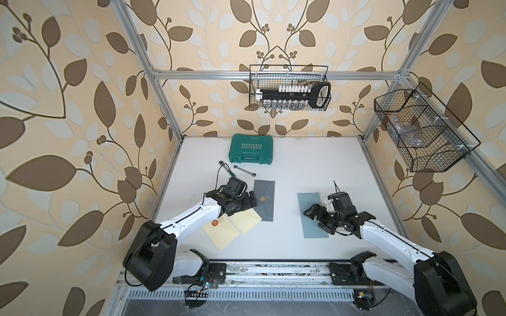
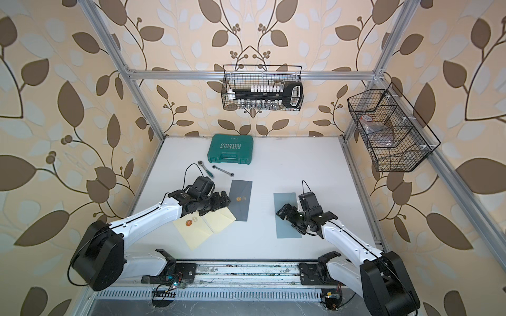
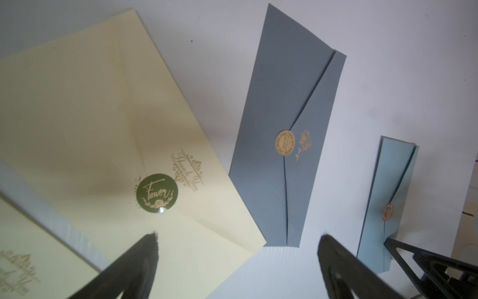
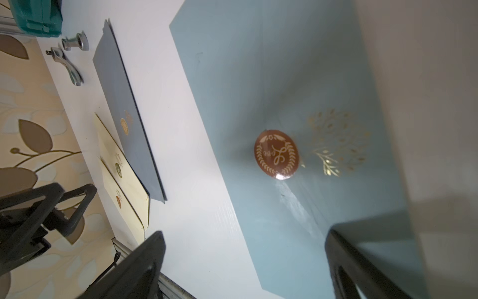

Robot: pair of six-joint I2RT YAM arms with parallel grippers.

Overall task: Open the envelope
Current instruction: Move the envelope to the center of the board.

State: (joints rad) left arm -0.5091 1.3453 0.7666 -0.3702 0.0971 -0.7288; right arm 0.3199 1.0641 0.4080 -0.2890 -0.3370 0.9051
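Several sealed envelopes lie flat on the white table. A dark grey envelope [image 1: 267,191] [image 3: 279,103] carries a gold round sticker [image 3: 284,143]. A light blue envelope [image 1: 308,199] [image 4: 258,77] is sealed with a copper sticker [image 4: 276,154]. Two cream envelopes [image 1: 221,235] [image 1: 247,220] overlap; one shows a green sticker [image 3: 157,191]. My left gripper [image 1: 253,202] [image 3: 238,236] hovers open over the cream corner beside the dark grey envelope. My right gripper [image 1: 317,220] [image 4: 244,231] stands open above the light blue envelope's edge. Neither holds anything.
A green tool case [image 1: 252,150] sits at the back of the table, with two wrenches [image 1: 245,170] [image 1: 226,167] in front of it. Wire baskets hang on the back frame [image 1: 290,87] and on the right frame [image 1: 421,131]. The arm rail [image 1: 273,270] runs along the front.
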